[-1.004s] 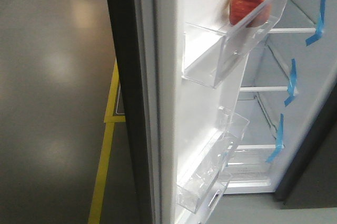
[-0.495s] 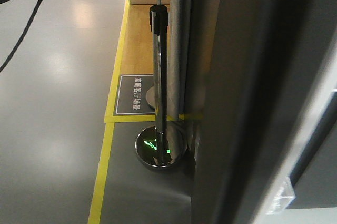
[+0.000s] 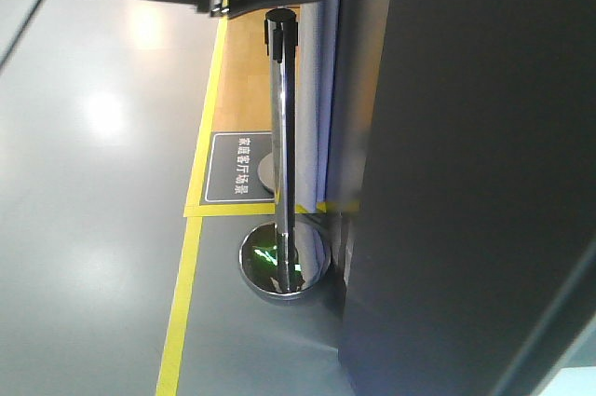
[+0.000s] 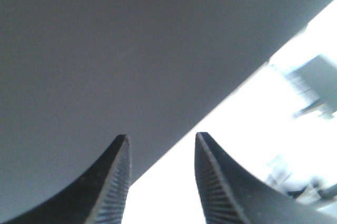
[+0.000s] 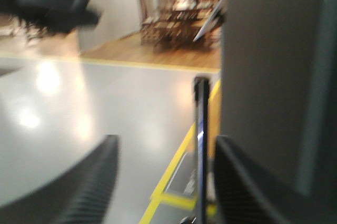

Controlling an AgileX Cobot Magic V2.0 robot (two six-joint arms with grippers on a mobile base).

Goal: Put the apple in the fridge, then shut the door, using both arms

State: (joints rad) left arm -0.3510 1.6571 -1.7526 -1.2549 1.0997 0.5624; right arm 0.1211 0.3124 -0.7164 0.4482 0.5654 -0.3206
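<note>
Left jaws (image 4: 160, 182) spread, empty, tips close against the dark grey door (image 4: 131, 50)

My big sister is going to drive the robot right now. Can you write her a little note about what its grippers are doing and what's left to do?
Left gripper: open, empty, right up against the dark grey outside of the door.
Right gripper: open, empty, hanging free and facing the grey floor and a chrome post.
Apple: not in view in any camera, neither gripper has it.
Door: in the front view its dark outside fills the right side and no white interior shows, but it is still partly open; the seal can't be seen.
Left to do: keep pushing the door until it is shut, then pull both arms back.
</note>
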